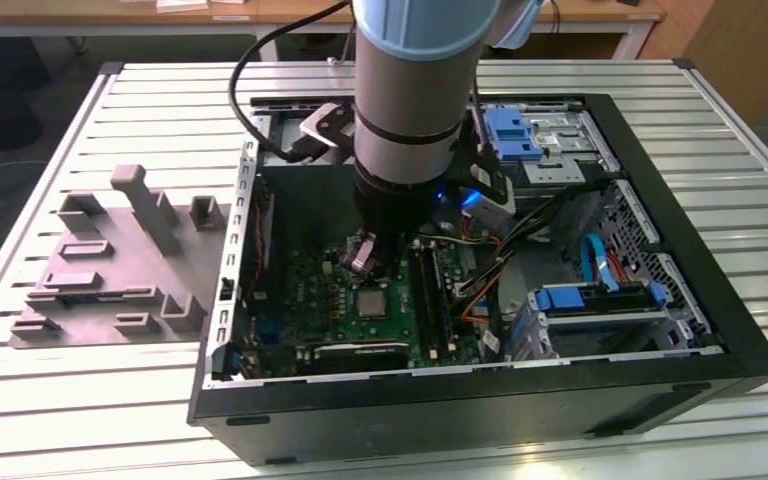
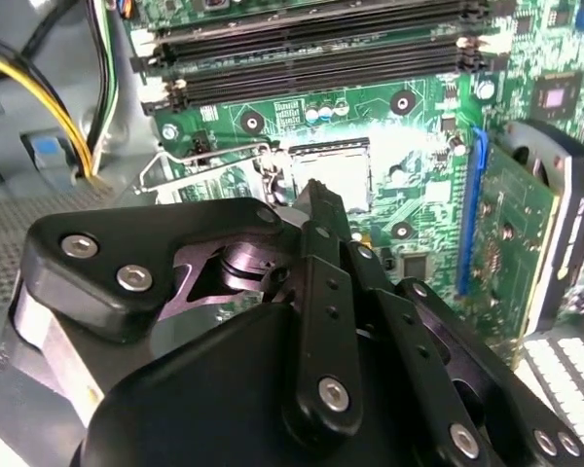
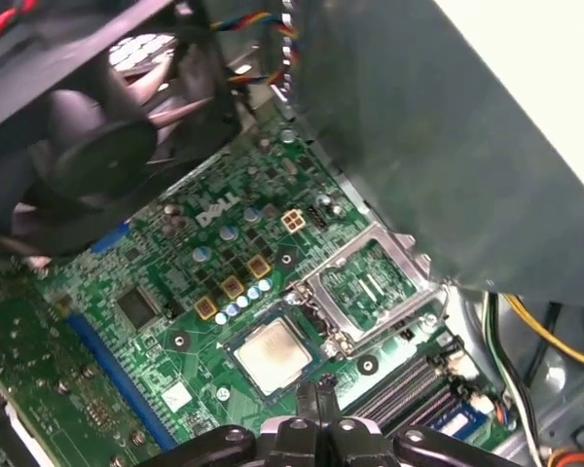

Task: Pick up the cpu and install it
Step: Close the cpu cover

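The cpu point(image 3: 271, 354) is seen seated in its socket on the green motherboard point(image 1: 344, 300) inside the open computer case point(image 1: 704, 330). In the first wrist view the gripper point(image 3: 316, 404) is poised just above the board, its fingertips drawn together with nothing between them, and the cpu lies just beside the tips, untouched. The socket's metal frame point(image 3: 370, 282) is swung open and stands to one side of the chip.

In the exterior view the cpu point(image 1: 369, 301) is found at about 6 o'clock from the gripper point(image 1: 361, 262), close under the arm point(image 1: 411, 110). Within the case, the memory slots point(image 1: 428, 295) run at 3 o'clock of the cpu, and a bundle of cables point(image 1: 518, 250) crosses toward a blue-trimmed drive bay point(image 1: 598, 305) at the far 3 o'clock side. A second blue bracket point(image 1: 511, 135) is set at 1 o'clock.

The case walls enclose the board on all sides, and the opening faces upward. Outside the case, at 9 o'clock, a grey moulded fixture point(image 1: 104, 270) rests on the slatted table point(image 1: 704, 110).
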Robot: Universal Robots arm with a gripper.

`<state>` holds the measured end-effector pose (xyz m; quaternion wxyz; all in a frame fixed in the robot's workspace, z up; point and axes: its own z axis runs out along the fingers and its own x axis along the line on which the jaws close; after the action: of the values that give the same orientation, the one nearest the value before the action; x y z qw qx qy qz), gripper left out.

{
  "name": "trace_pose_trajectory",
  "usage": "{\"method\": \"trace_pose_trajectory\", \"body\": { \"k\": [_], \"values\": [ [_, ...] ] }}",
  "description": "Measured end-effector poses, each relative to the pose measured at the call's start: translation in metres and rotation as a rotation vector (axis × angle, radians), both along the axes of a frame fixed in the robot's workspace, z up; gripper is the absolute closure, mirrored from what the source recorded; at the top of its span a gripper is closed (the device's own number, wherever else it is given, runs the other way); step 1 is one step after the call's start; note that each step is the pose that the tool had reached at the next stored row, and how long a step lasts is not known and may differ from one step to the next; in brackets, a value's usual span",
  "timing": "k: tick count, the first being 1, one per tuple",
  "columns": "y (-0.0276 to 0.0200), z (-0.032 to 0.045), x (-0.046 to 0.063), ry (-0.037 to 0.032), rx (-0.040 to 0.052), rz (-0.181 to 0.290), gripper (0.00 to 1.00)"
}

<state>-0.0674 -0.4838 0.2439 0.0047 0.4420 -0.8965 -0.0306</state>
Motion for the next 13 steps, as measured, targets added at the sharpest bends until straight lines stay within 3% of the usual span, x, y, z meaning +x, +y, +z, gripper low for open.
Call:
{"method": "trace_pose_trajectory", "body": {
  "k": [5,7,13],
  "values": [
    [0.0011,-0.0011,0.0024,-0.0002,0.0134,0.03,0.89],
    [0.004,-0.0014,0.0028,-0.0002,0.0144,0.031,0.89],
    [0.0043,-0.0019,0.0034,-0.0002,0.0144,0.031,0.89]
  ]
}}
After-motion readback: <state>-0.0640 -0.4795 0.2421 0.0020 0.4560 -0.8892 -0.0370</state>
